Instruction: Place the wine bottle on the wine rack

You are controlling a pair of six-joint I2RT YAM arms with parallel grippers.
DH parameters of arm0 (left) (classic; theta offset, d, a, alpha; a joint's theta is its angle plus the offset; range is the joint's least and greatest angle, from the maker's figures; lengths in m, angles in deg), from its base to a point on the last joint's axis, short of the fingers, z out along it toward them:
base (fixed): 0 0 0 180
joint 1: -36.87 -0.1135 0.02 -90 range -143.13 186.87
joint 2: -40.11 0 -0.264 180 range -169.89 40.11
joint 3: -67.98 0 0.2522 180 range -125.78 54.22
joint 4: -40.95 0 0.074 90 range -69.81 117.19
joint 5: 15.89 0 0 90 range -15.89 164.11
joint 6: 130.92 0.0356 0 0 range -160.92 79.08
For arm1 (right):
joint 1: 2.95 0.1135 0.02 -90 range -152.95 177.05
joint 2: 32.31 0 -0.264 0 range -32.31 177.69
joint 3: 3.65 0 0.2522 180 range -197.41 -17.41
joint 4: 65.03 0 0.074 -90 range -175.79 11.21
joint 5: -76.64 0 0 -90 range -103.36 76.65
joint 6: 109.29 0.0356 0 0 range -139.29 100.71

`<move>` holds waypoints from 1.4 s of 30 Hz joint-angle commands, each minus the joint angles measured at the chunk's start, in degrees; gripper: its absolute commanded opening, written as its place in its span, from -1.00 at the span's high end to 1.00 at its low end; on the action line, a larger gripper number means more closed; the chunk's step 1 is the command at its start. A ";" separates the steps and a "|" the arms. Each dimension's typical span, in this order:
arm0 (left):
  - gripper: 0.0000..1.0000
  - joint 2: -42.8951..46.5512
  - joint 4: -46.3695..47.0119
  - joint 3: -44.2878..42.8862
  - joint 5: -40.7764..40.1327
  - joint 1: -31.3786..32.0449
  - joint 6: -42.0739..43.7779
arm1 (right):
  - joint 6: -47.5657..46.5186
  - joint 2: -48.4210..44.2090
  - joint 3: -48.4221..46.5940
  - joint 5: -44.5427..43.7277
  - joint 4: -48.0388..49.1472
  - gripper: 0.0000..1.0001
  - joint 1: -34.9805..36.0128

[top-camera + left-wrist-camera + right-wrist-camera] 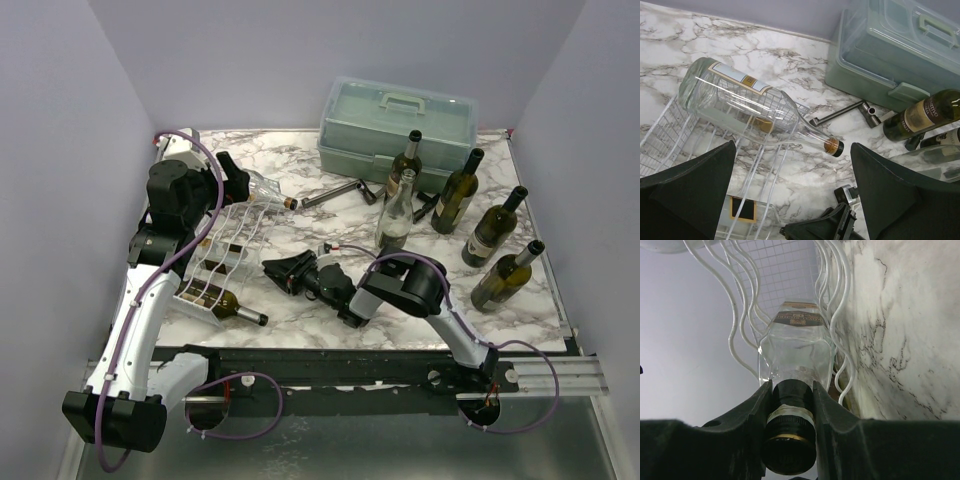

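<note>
Grips with the right gripper (791, 390) the black-capped neck of a clear glass wine bottle (795, 347), jaws pinched narrow on either side of it. Has that bottle lying on its side among the wavy wires of the flat white wire wine rack (215, 255), neck towards the right arm. Holds the left gripper (792, 146) above the far end of the rack with jaws spread wide, touching nothing. Looks down there on a second clear glass bottle with a cream label (740, 97), lying across the far wires with the gold-and-black cap out over the white marbled table (300, 330). Shows a dark green bottle (236, 310) lying at the near end of the rack. Finds at the back, well apart from the rack, a pale green plastic toolbox (398, 125), with five upright bottles (458, 192) in front of it towards the right and a black metal rod (335, 193) flat on the marble
</note>
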State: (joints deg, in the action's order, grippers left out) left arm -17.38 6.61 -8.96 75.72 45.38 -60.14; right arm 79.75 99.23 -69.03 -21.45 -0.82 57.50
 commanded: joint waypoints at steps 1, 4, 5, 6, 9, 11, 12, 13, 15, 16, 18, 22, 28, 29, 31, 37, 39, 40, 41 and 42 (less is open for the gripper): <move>-0.97 0.53 1.42 0.80 -1.17 -0.60 0.37 | 2.74 0.86 -3.18 -3.36 20.29 0.98 0.55; -0.97 0.46 1.50 0.85 -1.01 -0.56 0.42 | 2.74 1.21 -3.15 -3.77 20.33 0.99 0.95; -0.97 0.46 1.49 0.86 -0.99 -0.56 0.41 | 2.73 1.33 -3.28 -3.68 20.30 0.98 0.97; -0.97 0.39 1.51 0.86 -0.99 -0.56 0.40 | 2.58 1.45 -3.38 -3.68 20.30 0.99 1.07; -0.97 0.39 1.51 0.86 -0.99 -0.62 0.45 | 1.68 1.61 -3.54 -3.23 19.76 0.98 1.49; -0.97 0.38 1.50 0.94 -0.99 -0.68 0.50 | 1.14 1.79 -3.54 -3.24 19.70 0.98 1.97; -0.97 0.41 1.51 0.95 -0.99 -0.68 0.50 | 0.81 2.02 -3.57 -3.22 19.84 0.98 2.08; -0.97 0.37 1.51 0.95 -0.99 -0.69 0.46 | 0.82 2.20 -3.64 -3.22 19.64 0.98 2.19; -0.97 0.28 1.59 0.95 -0.78 -0.67 0.40 | 0.65 2.64 -3.81 -2.73 19.29 0.92 2.24; -0.97 0.28 1.59 0.95 -0.81 -0.65 0.43 | 0.69 2.86 -3.77 -2.57 19.09 0.84 2.29; -0.97 0.29 1.59 0.95 -0.82 -0.75 0.46 | 0.68 3.08 -3.29 -2.40 18.88 0.57 2.25; -0.97 0.28 1.59 0.95 -0.75 -0.78 0.49 | 0.25 2.43 -2.28 -1.21 16.71 0.29 2.27; -0.97 0.28 1.59 1.04 -0.94 -0.85 0.59 | -1.57 1.10 0.26 1.69 12.07 0.14 2.23; -0.97 0.29 1.59 1.05 -0.91 -0.86 0.59 | -1.51 0.91 0.79 2.21 11.13 0.12 2.22; -0.97 0.29 1.58 0.99 -0.82 -0.86 0.59 | -1.64 1.06 2.01 3.05 10.45 0.05 2.24; -0.97 0.28 1.60 0.99 -0.70 -0.86 0.59 | -1.89 1.14 3.96 5.84 9.05 -0.20 2.23; -0.97 0.15 1.66 1.04 -0.64 -0.86 0.50 | -2.55 0.04 3.25 7.69 4.30 -0.28 2.27; -0.97 0.12 1.67 1.04 -0.51 -0.86 0.50 | -3.20 -0.57 3.04 7.75 2.32 -0.32 2.27; -0.97 0.09 1.62 1.04 -0.55 -0.82 0.49 | -3.60 -1.12 2.93 9.42 0.01 -0.33 2.29; -0.97 0.09 1.66 1.06 -0.55 -0.84 0.50 | -3.58 -2.05 3.12 9.73 -2.98 -0.36 2.30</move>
State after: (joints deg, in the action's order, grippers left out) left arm -17.38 7.00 -8.65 75.72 45.06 -60.12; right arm 77.39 100.11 -65.99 -16.10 5.21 59.48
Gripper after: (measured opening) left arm 0.986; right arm 0.657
